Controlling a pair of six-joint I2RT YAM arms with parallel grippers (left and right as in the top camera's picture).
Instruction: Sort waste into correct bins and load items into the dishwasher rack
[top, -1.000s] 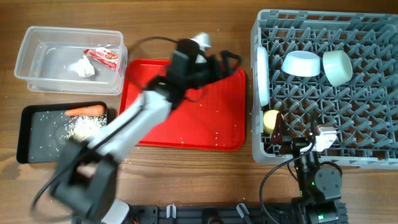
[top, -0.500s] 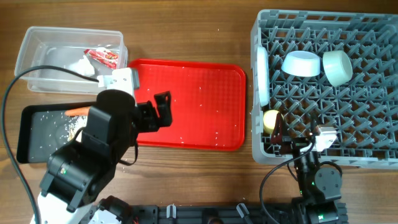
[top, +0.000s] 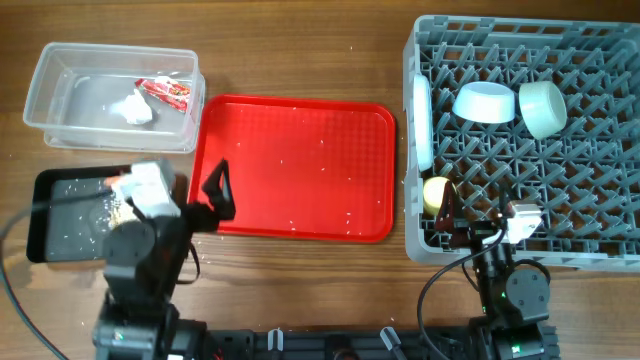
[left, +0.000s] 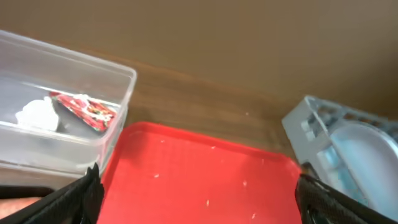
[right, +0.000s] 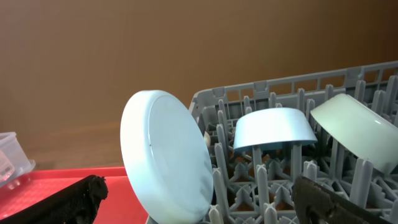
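From above, your sorting looks nearly done: wrapper (top: 168, 91) and tissue (top: 132, 107) lie in the clear tub (top: 60, 58) at the far-left corner. The plate (top: 424, 125), blue bowl (top: 485, 101), green bowl (top: 543, 107) and yellow cup (top: 436, 192) sit in the rack (top: 590, 250) along the right edge. I cannot find the spoon, so look for it next. On the left wrist, your left pincer (left: 199, 196) gapes wide and empty over the red tray (left: 186, 162), with open room ahead. On the right wrist, your right pincer (right: 199, 202) is wide open and empty, hard by the rack's near wall, so lift before reaching.

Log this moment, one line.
left gripper open, at red tray edge | right gripper open, by dishwasher rack | racked: plate, cup | clear tub: wrapper, tissue
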